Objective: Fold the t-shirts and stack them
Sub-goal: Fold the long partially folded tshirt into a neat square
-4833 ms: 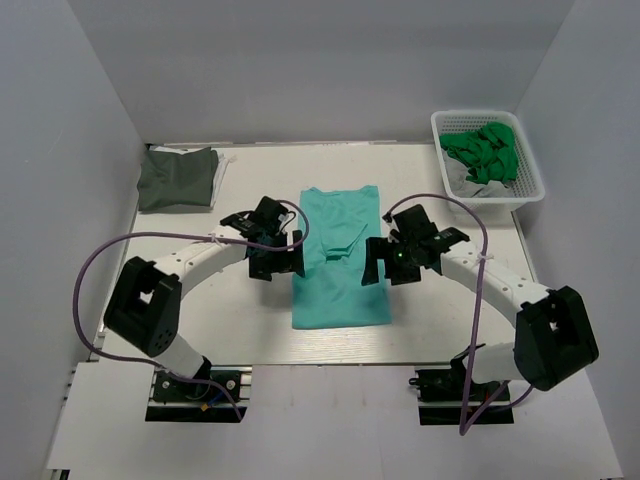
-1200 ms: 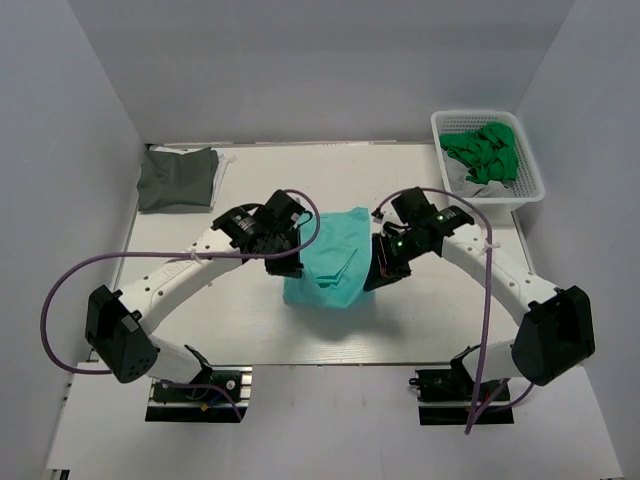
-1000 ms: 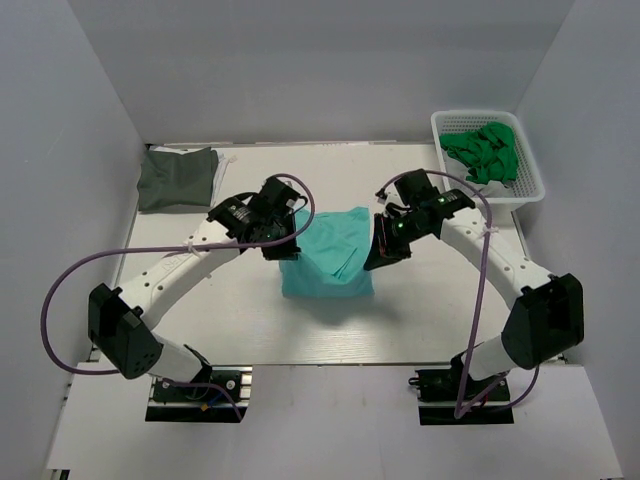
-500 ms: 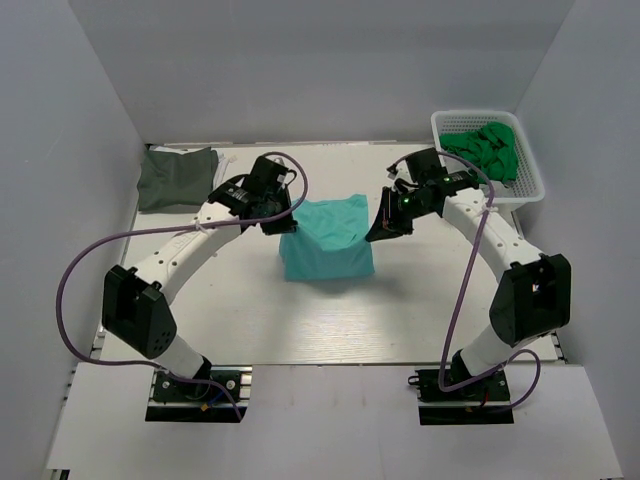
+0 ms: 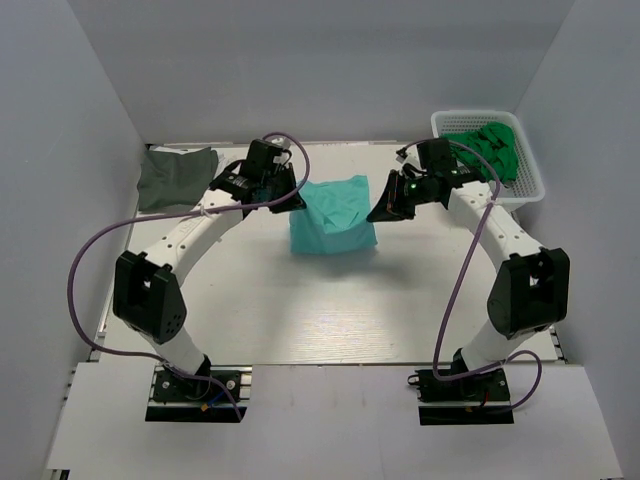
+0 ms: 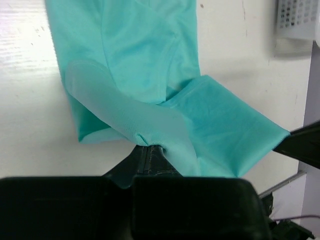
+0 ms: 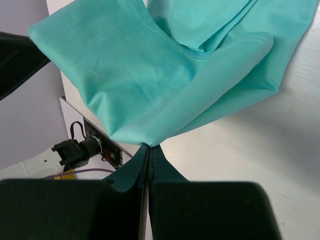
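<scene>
Centre: plain teal t-shirt (image 5: 333, 218). Far left: dark grey-olive t-shirt (image 5: 175, 178). Far right: white mesh basket (image 5: 503, 196) of bright green cloth (image 5: 483, 148). Off-white table (image 5: 300, 300).

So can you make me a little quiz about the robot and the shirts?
1. True or false: the left gripper and the right gripper are each shut on the teal t-shirt.
2. Where is the dark grey-olive t-shirt? A: hanging from an arm. B: at the far left corner of the table. C: under the teal one.
3. Fill in the word: the white basket holds bright ____ cloth.

Key: 1 true; 2 B; 3 green.
</scene>
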### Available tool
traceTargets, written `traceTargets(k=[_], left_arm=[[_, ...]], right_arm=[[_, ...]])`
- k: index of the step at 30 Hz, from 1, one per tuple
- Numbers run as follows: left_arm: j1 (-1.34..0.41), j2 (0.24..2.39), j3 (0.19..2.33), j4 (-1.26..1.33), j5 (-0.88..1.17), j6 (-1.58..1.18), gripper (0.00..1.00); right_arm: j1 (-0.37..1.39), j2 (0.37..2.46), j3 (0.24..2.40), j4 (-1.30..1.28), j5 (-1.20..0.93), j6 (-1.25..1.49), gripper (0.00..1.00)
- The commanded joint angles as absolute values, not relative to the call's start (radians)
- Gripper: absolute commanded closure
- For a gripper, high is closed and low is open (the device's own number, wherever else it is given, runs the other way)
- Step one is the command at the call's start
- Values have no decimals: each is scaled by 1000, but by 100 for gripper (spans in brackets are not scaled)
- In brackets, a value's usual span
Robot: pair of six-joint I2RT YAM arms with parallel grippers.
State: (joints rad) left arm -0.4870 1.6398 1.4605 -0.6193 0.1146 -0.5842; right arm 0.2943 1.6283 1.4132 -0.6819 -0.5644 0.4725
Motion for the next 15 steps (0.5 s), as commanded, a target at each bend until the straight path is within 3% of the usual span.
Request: traceTargets(k=[1, 6, 13, 15], left_arm=[[-440, 1680, 1519, -597, 127, -578, 100], [-426, 1603, 1455, -634, 199, -578, 100], [-466, 1367, 1175, -676, 604, -598, 100], [-477, 1313, 1091, -745, 604, -598, 100]], right_arm=[[268, 1661, 1485, -634, -609, 485, 100], [264, 1649, 1474, -732, -597, 437, 100], [317, 1429, 1148, -851, -641, 405, 100], [334, 1335, 1053, -880, -653, 406, 100]])
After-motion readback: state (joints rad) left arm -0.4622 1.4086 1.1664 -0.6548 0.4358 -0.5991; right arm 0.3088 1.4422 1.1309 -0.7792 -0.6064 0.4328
